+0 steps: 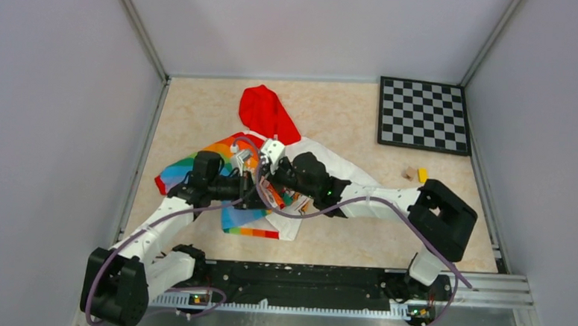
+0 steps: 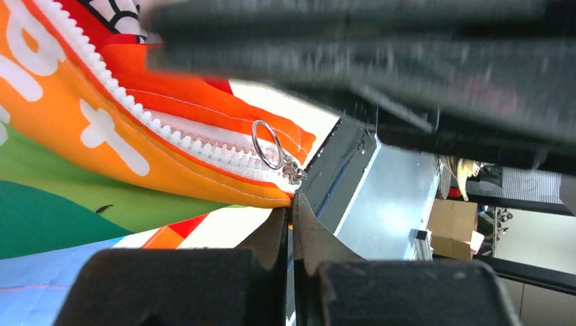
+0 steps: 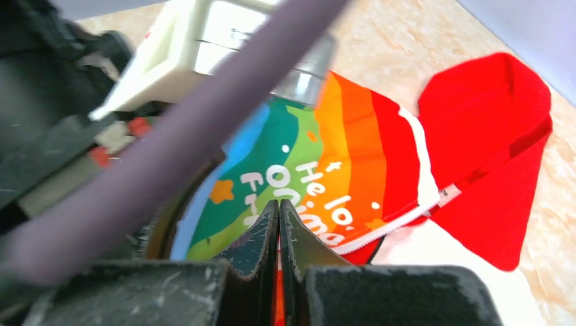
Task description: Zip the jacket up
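Top external: jacket (image 1: 262, 113) on beige marbled table (image 1: 333, 113), checkerboard (image 1: 424, 115) beside grey walls (image 1: 308, 29).

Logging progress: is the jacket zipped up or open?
Mostly open: the ring pull sits at the jacket's bottom corner by the left pincer, and the striped half's zip edge lies free against the red hood.

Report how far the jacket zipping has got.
Done: little; the jacket lies spread, its rainbow and white halves looking unjoined near the hood. In hand: the left gripper is shut on fabric mid-jacket, just below the zip slider, the right gripper shut but empty above the jacket. Left: drawing the slider up the teeth to the top.
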